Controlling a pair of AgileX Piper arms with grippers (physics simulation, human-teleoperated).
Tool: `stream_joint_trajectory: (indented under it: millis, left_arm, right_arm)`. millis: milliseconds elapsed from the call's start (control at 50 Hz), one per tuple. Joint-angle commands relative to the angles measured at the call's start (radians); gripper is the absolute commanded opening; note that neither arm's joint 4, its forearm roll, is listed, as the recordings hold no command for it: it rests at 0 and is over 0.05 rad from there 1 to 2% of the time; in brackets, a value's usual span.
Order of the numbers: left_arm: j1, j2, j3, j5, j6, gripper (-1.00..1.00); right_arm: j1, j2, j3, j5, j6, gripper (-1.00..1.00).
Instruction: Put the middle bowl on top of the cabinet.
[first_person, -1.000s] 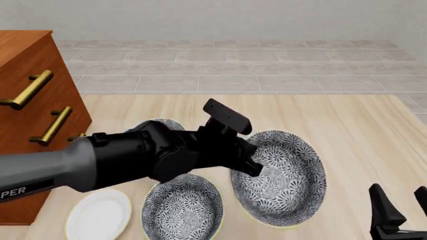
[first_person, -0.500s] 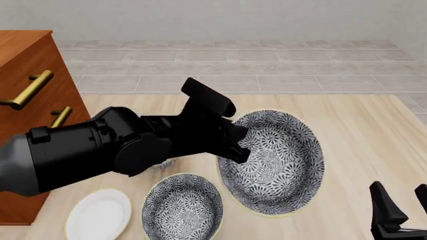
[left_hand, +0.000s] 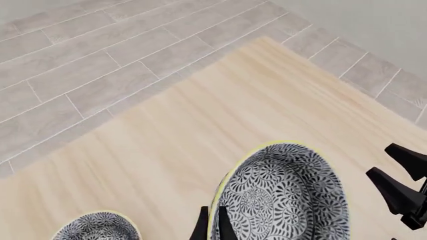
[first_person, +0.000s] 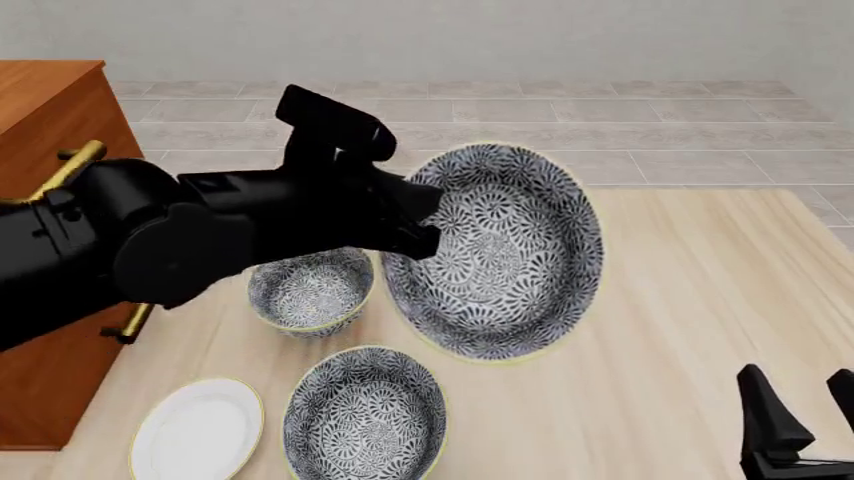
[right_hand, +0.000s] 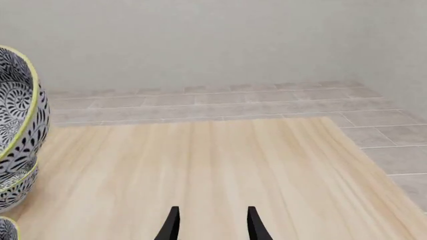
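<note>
Up and leftward since a second ago, the left pincer (first_person: 411, 222) has carried a wide bowl (first_person: 501, 250), clamped on its rim, tilted, off the worktop (first_person: 694, 300) towards the cabinet (first_person: 54, 100). This looks the widest of the three. Another bowl (first_person: 364, 415) sits untouched at the near edge. The held one is likely stiff, slick and breakable, so pinch its rim. The right pincer (right_hand: 211, 217) is parted and empty.

Left arm (first_person: 147, 240) glossy black, bulky; right gripper (first_person: 801, 425) black, apparently pointed fingers.
</note>
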Motion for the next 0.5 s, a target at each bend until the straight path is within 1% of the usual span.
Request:
stream_joint_trajectory:
  millis: [20, 40, 60, 80, 120, 180, 320, 420, 460, 500]
  left_arm:
    - [0.072, -0.043, -0.039, 0.036, -0.01, -1.0]
    - [0.088, -0.048, -0.043, 0.038, -0.003, -1.0]
    - [0.102, -0.048, -0.048, 0.041, -0.012, -1.0]
    - [0.093, -0.048, -0.053, 0.046, -0.013, -1.0]
    - [0.123, -0.054, -0.062, 0.05, -0.014, -1.0]
    - [0.125, -0.057, -0.073, 0.06, -0.016, -1.0]
    - [0.184, -0.058, -0.119, 0.093, -0.029, -1.0]
    - [0.21, -0.059, -0.145, 0.118, -0.034, -1.0]
    - [0.218, -0.059, -0.162, 0.134, -0.047, -1.0]
    - [0.233, -0.053, -0.177, 0.147, -0.043, -1.0]
  right_arm:
    - [0.003, -0.001, 0.0, 0.002, -0.002, 1.0]
    - [0.003, 0.0, 0.0, 0.001, -0.002, 1.0]
    - [0.004, 0.0, 0.0, 0.0, -0.002, 1.0]
    - [0.003, 0.0, 0.0, 0.0, -0.003, 1.0]
    - [0.004, 0.001, 0.0, 0.0, -0.003, 1.0]
    - [0.004, 0.003, 0.0, -0.002, -0.003, 1.0]
    - [0.006, 0.005, 0.0, -0.004, -0.003, 1.0]
    - [0.007, 0.005, 0.0, -0.004, -0.005, 1.0]
    - [0.006, 0.006, 0.0, -0.006, -0.004, 1.0]
    - [0.005, 0.006, 0.0, -0.006, -0.003, 1.0]
